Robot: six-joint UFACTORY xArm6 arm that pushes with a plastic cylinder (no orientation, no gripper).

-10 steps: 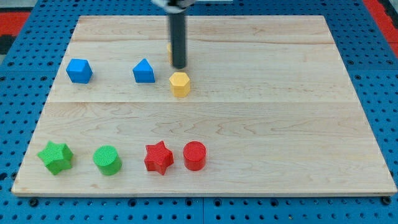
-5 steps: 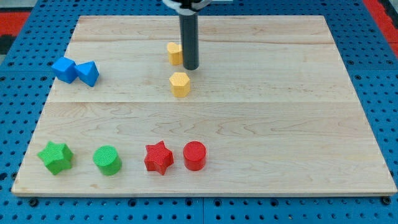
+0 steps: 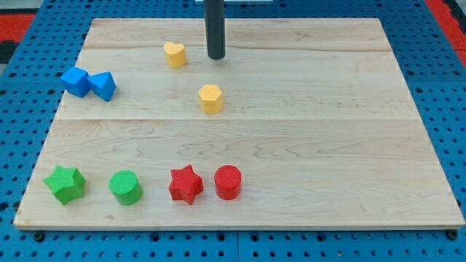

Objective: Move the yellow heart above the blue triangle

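My tip (image 3: pixel 215 57), just a bare rod with nothing to grip, sat just right of the small yellow plastic heart (image 3: pixel 174 54). I figured slow, centred nudges leftward would work best, since the heart, lobes up, sat well right of and slightly above the blue plastic triangle (image 3: pixel 103 85).

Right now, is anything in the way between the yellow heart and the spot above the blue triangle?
Nothing visible is. My tip sits just right of the yellow heart, with bare board between them. The board from the heart leftward to the spot above the blue triangle looks clear. The blue cube touches the triangle's left side, off that path.
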